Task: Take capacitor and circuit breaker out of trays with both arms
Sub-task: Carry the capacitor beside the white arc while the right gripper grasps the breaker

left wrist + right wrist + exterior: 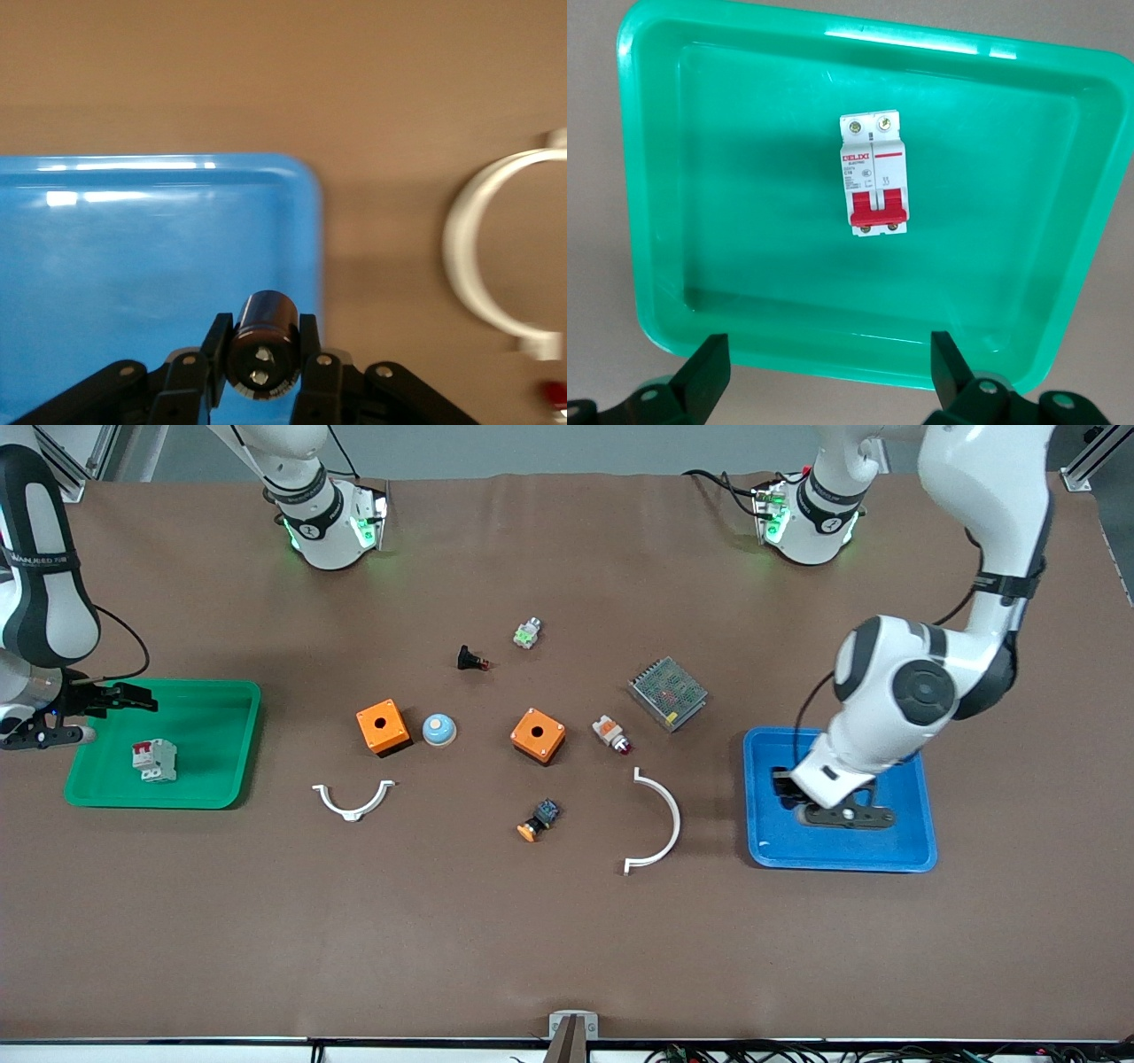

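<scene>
Above the blue tray (921,850) is the left claw (263,367), clamped on the capacitor (264,341); carrying it away comes next, probably. Right claw (828,372) hangs spread over the green tray (235,717), circuit breaker (154,761) still inside, needing descent.

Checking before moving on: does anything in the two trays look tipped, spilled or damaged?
Nothing stands out. The circuit breaker lies flat and intact in the green tray; the capacitor sits squarely between the left gripper's fingers over the blue tray.
</scene>
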`<state>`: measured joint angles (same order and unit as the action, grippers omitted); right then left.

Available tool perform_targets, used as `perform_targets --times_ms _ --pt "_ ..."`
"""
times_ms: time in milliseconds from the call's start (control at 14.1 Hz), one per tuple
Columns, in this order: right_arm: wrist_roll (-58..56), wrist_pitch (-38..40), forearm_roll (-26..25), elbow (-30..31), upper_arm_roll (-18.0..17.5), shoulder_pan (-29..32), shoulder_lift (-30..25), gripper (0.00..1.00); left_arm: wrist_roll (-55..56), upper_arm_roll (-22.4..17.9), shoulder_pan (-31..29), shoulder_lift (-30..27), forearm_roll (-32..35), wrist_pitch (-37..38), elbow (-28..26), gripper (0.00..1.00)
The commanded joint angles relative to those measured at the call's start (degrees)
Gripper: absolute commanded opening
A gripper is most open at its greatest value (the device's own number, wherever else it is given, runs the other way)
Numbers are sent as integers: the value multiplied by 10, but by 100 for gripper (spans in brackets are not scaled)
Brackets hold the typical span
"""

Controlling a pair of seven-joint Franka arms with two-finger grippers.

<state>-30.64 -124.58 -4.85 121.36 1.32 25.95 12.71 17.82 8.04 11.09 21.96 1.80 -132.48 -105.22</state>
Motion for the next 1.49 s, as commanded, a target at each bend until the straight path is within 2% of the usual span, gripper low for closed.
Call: perform_targets --times_ms 0,355,638,780,851,993,1135,1206,1418 --pt "-7 -27 -6 -2 -8 10 27 100 99 -4 59 72 7 20 99 0" --pt "-27 -86 -6 -2 -8 15 75 100 238 -21 154 210 7 20 245 0" --pt "-47 -136 -6 -9 -8 13 101 100 253 -47 200 267 7 11 265 3" --pt "-47 -157 -9 -19 -8 9 113 100 258 -51 204 276 7 8 264 24" --pt "-47 -157 -9 -27 -8 9 118 100 258 -51 204 278 7 8 264 44" --pt "-54 -157 -10 -43 -8 9 130 100 257 -54 203 273 8 8 265 99" --pt "-61 -158 -9 -51 -9 14 144 99 256 -73 204 251 8 18 266 100" --pt "-61 -160 -9 -52 -9 13 146 94 253 -78 200 232 9 31 266 100" --pt "-63 -159 -9 -51 -9 12 147 68 194 -110 178 152 11 92 264 100"
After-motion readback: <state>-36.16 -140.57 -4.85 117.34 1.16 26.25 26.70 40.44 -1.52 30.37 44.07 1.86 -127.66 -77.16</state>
